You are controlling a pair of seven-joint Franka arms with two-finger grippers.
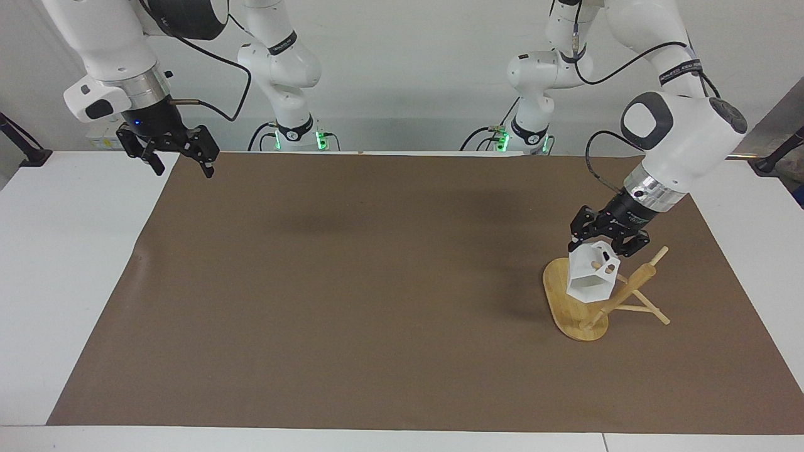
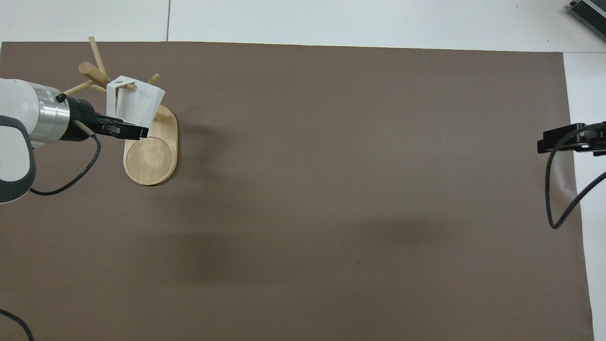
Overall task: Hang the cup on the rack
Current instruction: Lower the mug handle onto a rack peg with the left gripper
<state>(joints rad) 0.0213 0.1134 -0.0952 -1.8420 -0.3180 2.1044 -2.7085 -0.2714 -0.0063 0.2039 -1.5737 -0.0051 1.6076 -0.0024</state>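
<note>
White cup (image 1: pixel 589 277) tipped over rack (image 1: pixel 568 300) base, against post, clamped in left gripper (image 1: pixel 606 243). Pegs crowding close beside handle. Brown mat (image 1: pixel 352 295) beneath. Right gripper (image 1: pixel 180 164) waiting, fingers apart, above mat corner, well apart.

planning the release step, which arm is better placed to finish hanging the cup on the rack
Left. Its tool is shut on the cup, whose handle is at a peg of the rack. The right tool waits open over the right arm's end of the table.
</note>
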